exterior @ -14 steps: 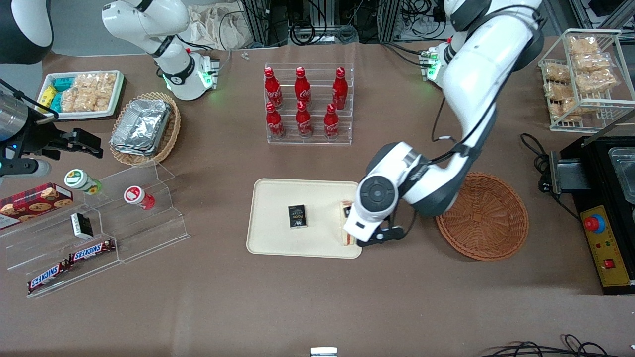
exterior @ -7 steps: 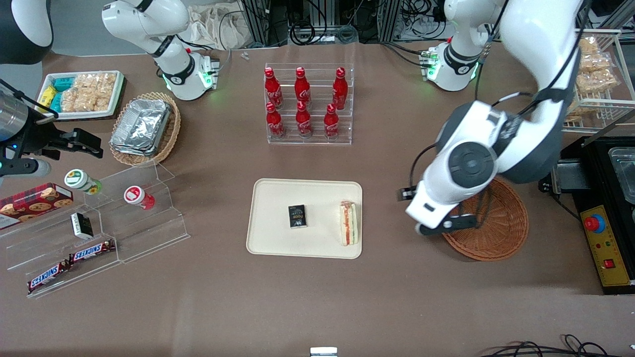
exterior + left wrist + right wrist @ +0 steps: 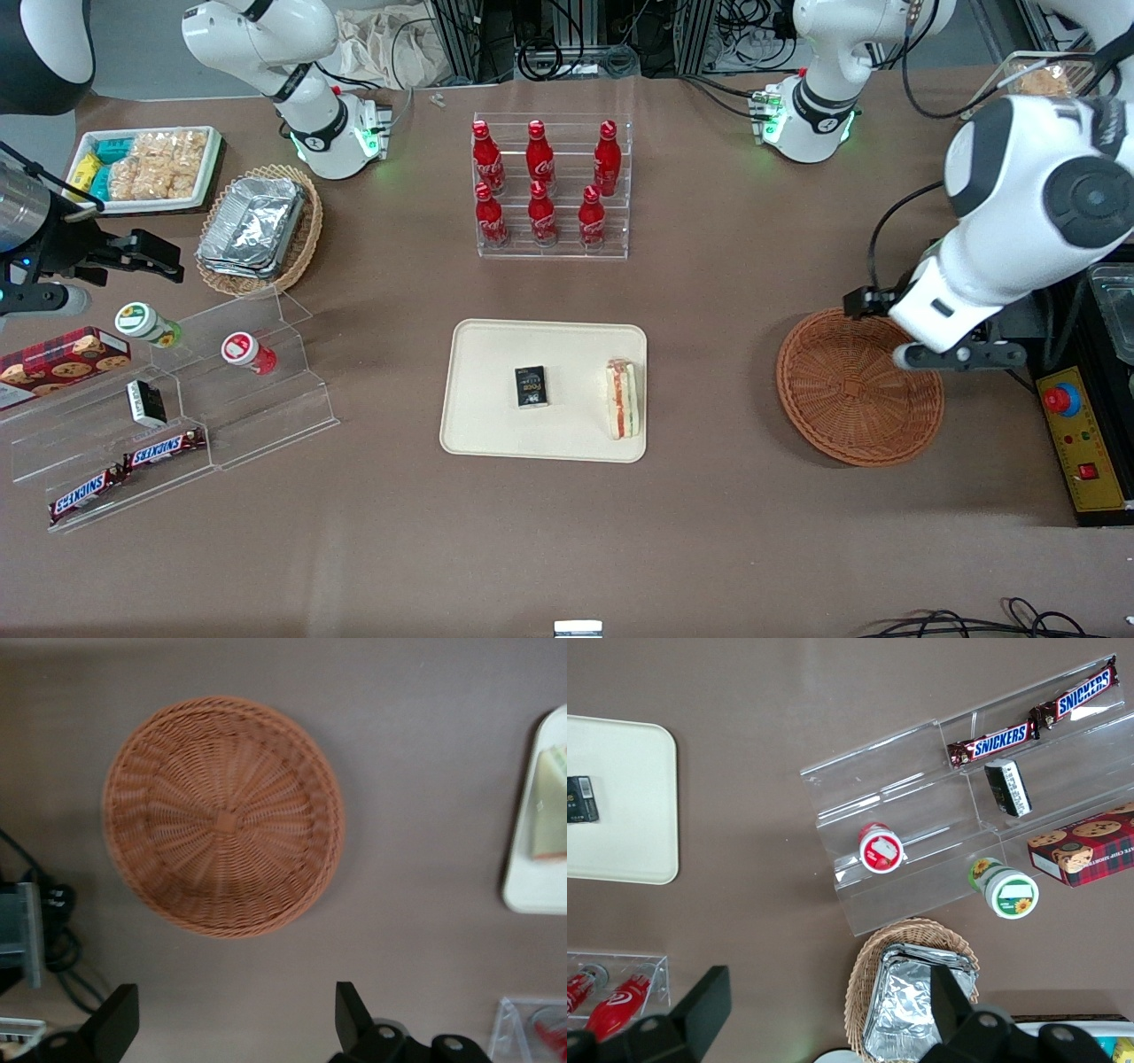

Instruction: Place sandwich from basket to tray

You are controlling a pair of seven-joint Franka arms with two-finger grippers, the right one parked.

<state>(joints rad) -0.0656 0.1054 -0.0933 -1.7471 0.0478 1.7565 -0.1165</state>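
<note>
The sandwich [image 3: 622,398] lies on the cream tray [image 3: 496,425] at the centre of the front view, along the tray edge closest to the basket [image 3: 846,399], filling layers showing, with a small black box [image 3: 532,386] beside it. Half a second ago it lay in the same spot; a second ago the left arm's wrist covered it. Since then the arm has swung away toward its own end of the table, and the gripper [image 3: 961,356] now hangs at the right of the frame, above the basket rim on the side away from the tray. In the wrist view its two dark fingers [image 3: 113,1020] stand spread wide with nothing between them, the round wicker basket [image 3: 223,815] empty below and the tray's corner [image 3: 523,895] with the sandwich [image 3: 551,806] well apart from it. The bottle rack [image 3: 551,186] in the upper centre has not shifted.
</note>
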